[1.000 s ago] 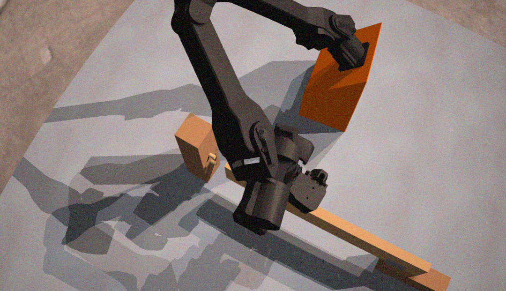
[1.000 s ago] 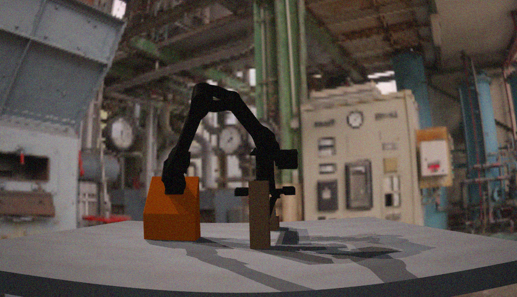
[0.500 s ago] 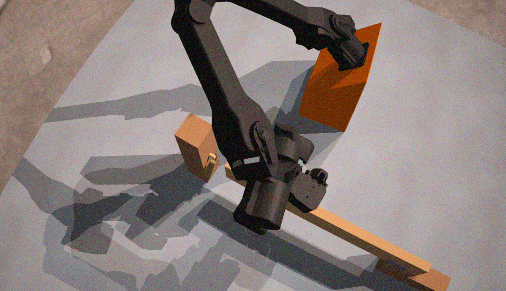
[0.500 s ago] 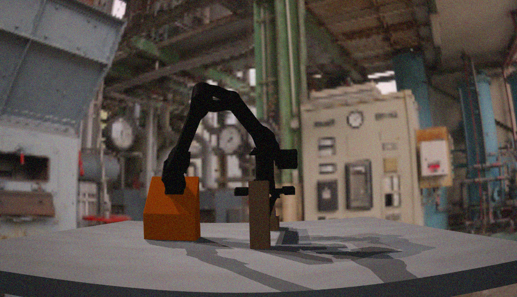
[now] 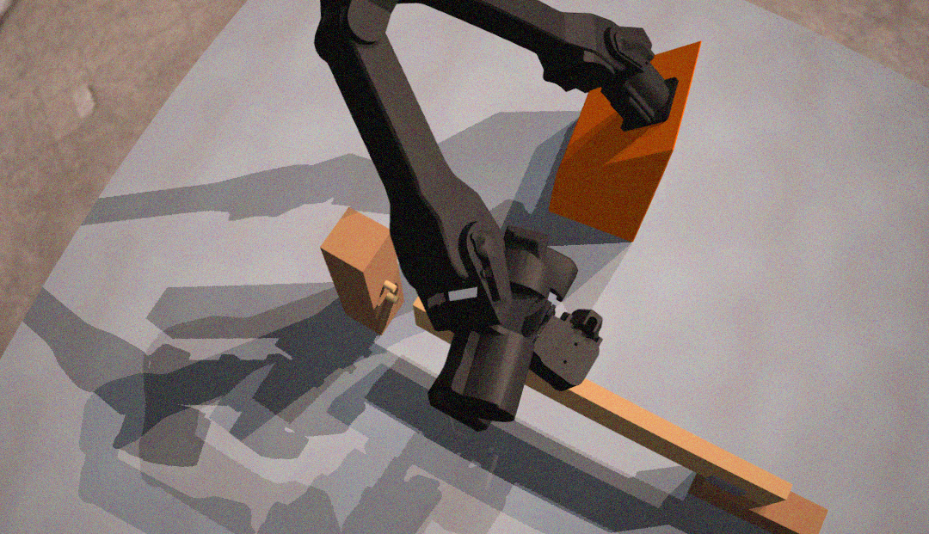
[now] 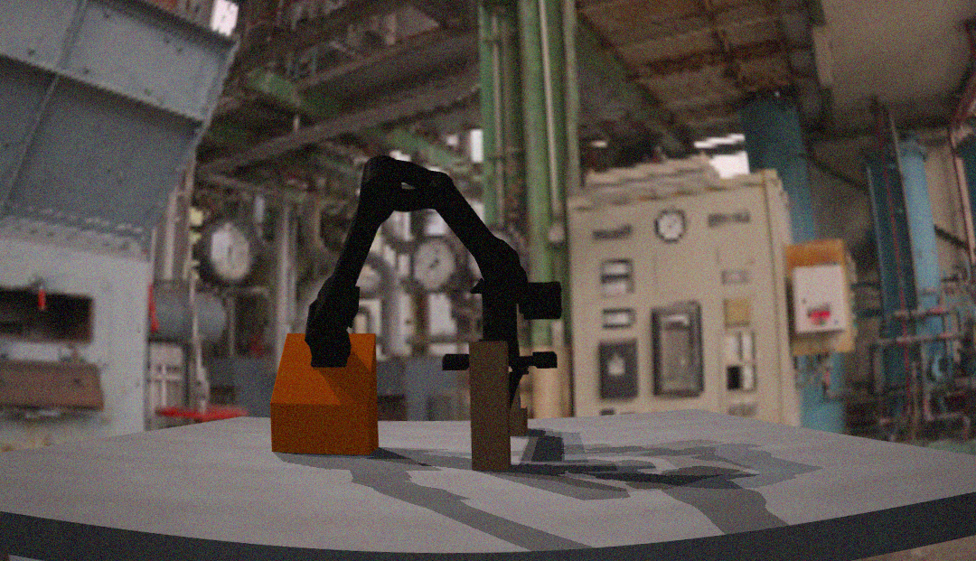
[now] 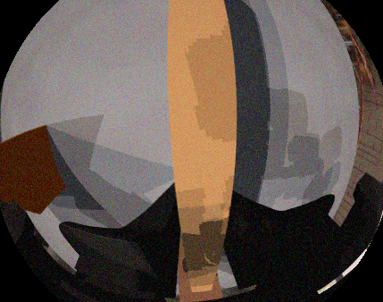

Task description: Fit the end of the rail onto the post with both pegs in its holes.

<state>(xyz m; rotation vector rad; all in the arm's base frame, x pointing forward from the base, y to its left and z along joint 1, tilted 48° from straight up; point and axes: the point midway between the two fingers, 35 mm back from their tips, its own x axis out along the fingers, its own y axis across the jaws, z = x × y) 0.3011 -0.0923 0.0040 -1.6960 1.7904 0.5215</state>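
End effector [image 5: 513, 371] [image 7: 194, 187] pinching rail [image 5: 672, 432] [image 7: 203, 112]; no legible writing on rail.

The long, light-brown wooden rail [image 5: 675, 431] [image 7: 202, 107] spans to the low brown wooden footboard block [image 5: 800, 513]; I observe its near end apart from the upright brown wooden post [image 5: 349, 271] [image 6: 489, 407] with two pale wooden pegs [image 5: 389, 292].

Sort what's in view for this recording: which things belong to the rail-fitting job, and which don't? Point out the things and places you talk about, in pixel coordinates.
Part of the job:
- wooden bed rail [image 5: 675, 430] [image 7: 203, 112], gripped by the hand [image 7: 194, 187]
- wooden post [image 5: 351, 281] [image 6: 489, 407]
- two wooden pegs [image 5: 390, 288] on the post
- footboard block [image 5: 802, 513]

Not part of the job:
- blurred wall gauges [image 6: 433, 264]
- beige cabinet [image 6: 691, 274]
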